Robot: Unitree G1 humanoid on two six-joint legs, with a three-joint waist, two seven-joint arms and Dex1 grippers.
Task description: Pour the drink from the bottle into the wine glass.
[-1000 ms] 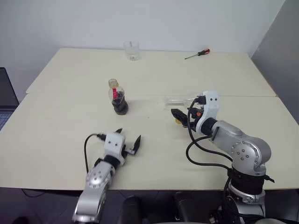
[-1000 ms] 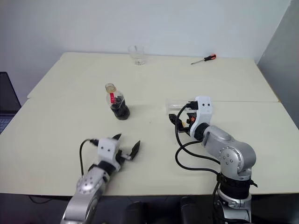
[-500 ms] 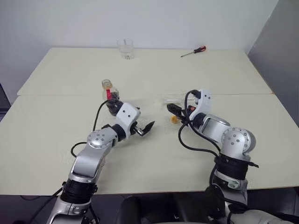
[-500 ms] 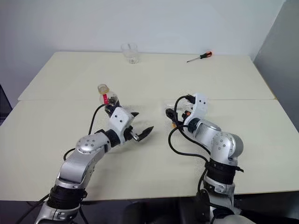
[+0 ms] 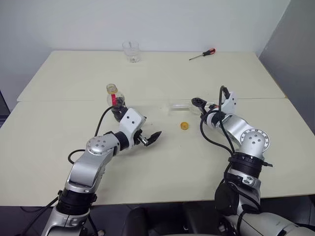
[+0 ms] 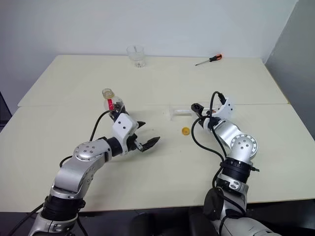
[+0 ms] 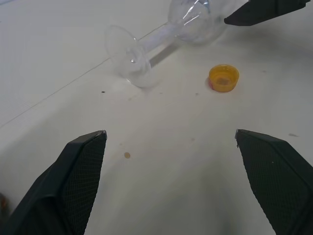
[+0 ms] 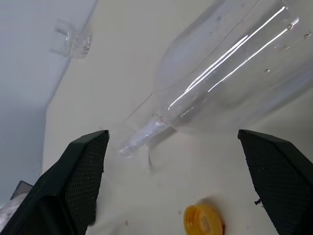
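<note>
Righting the fallen wine glass looks to be the step in hand, since nothing can be poured while it lies on its side. At the left centre of the left eye view stands the bottle [image 5: 116,101], upright on the desk [image 5: 64,78], uncapped, with a red strip at its neck and the drink [image 5: 116,112] dark in its lower part. Just below and right of it the left claw [image 5: 149,137] hovers with its fingers apart and nothing between them, pointing toward the middle of the frame. Further right, near the centre, the small yellow cap [image 5: 184,126] lies loose on the desk. Above and right of the cap the wine glass [image 5: 178,104] lies flat, clear and empty, its round foot toward the left and its bowl toward the right, thin stem between. The right claw [image 5: 199,105] sits at the bowl end, fingers spread wide; in the right wrist view the bowl lies beyond their tips, but whether they touch it I cannot tell. I judge that the next move calls for closing gently on the bowl or stem and tipping the glass onto its foot, clear of the cap, before the left claw takes the bottle. Far off, along the top of the frame, stand a short tumbler [image 5: 131,51] and a red-handled screwdriver [image 5: 202,53].
</note>
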